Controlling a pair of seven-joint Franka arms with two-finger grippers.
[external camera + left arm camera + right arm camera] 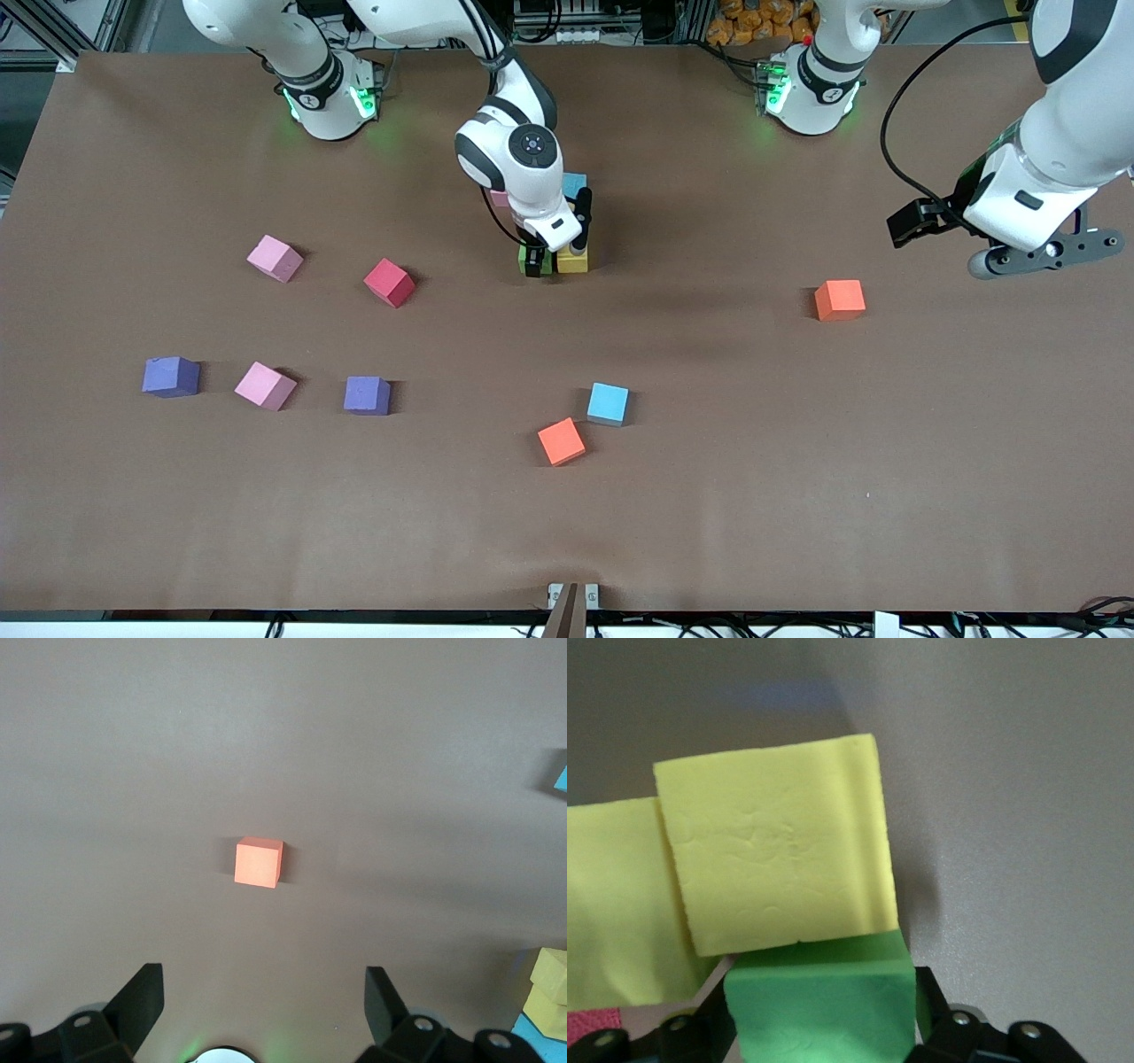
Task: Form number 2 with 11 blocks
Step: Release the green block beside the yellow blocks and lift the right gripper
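- Right claw [551, 259] is down at the tabletop [709, 496] in the middle, at the edge of the partly built number 2 [567, 226]. The arm's wrist covers most of that cluster; only a green block [526, 257], a yellow block [572, 260], a light blue block [574, 184] and a sliver of pink [499, 198] show around it.
- In the right wrist view the green block [819, 1001] sits between the claw's fingers [943, 1014], touching a yellow block [780, 850] just ahead; a second yellow block [616, 904] lies beside that one, cut off at the frame edge. A red scrap [589, 1023] in the corner is too little to name.
- Whether the right fingers press the green block or stand just clear of it, I cannot tell.
- Left claw [974, 244] hangs in the air over the left arm's end of the tabletop, fingers [137, 1001] spread wide, holding nothing. An orange block [259, 862] lies on the tabletop under and ahead of it, untouched.
- Loose blocks well apart from both claws: two pink [275, 258] [265, 385], one red [389, 283], two purple [171, 376] [367, 395], one light blue [608, 403] close to another orange [562, 441].
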